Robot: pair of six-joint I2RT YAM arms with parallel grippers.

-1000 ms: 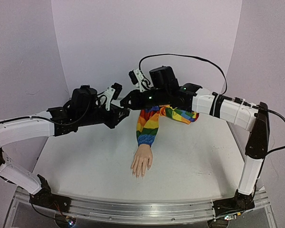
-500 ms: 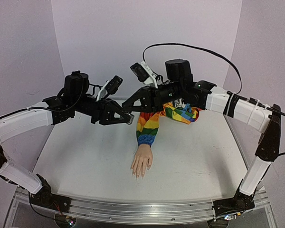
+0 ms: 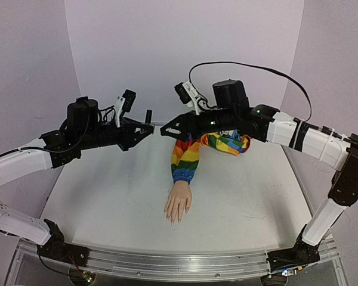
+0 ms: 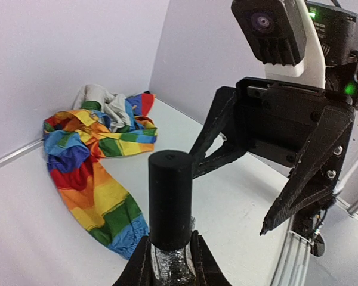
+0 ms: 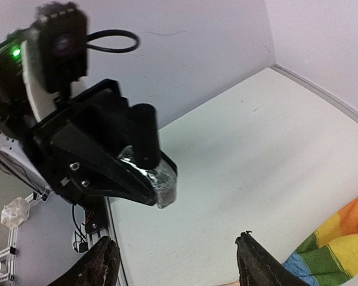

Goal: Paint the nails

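My left gripper (image 3: 144, 127) is shut on the glass body of a small bottle (image 4: 172, 262), held upright above the table with its black cap (image 4: 170, 199) on top. My right gripper (image 3: 165, 131) is open just to the right of the cap, not touching it. In the right wrist view its fingers (image 5: 256, 262) stand wide apart with only table between them, and the bottle (image 5: 160, 182) sits ahead. The mannequin hand (image 3: 178, 205) lies palm down mid-table in its rainbow sleeve (image 3: 187, 158). The nails are too small to make out.
The sleeve's loose end is bunched in a heap (image 3: 228, 142) under the right arm, near the back wall. Pale walls close the table (image 3: 107, 196) on the left, back and right. A metal rail (image 3: 167, 265) runs along the near edge.
The right gripper was shut at the bottle's cap; it has now opened and drawn back. The left arm has risen and shifted left, carrying the bottle, cap still on.
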